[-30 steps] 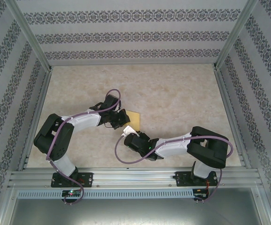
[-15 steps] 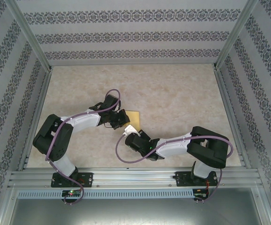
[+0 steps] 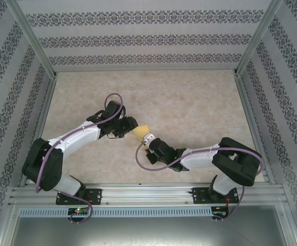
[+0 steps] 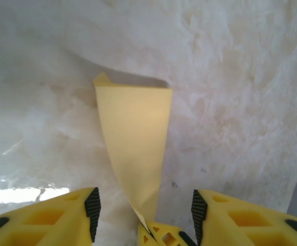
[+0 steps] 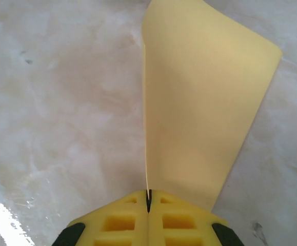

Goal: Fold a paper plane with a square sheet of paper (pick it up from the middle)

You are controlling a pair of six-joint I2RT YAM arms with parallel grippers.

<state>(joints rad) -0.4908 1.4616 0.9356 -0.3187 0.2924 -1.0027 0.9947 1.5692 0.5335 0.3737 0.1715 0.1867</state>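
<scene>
The yellow sheet of paper (image 5: 199, 102) is bent over on itself and hangs above the table. My right gripper (image 5: 148, 199) is shut on its lower edge. From above, the paper (image 3: 140, 131) sits between my left gripper (image 3: 132, 127) and my right gripper (image 3: 147, 139). In the left wrist view the left gripper (image 4: 145, 215) is open, its pads on either side of the paper (image 4: 135, 138) without touching it. The right gripper's yellow fingertips (image 4: 161, 237) pinch the paper's near corner there. A paper plane is out of view.
The table (image 3: 189, 97) is pale and marbled, with patterned walls on three sides and metal frame posts (image 3: 33, 36) at the corners. A rail (image 3: 148, 193) runs along the near edge, where both arm bases stand.
The left gripper has opened and let go of the paper. The right gripper has stayed about where it was, keeping the paper. The left arm has moved higher.
</scene>
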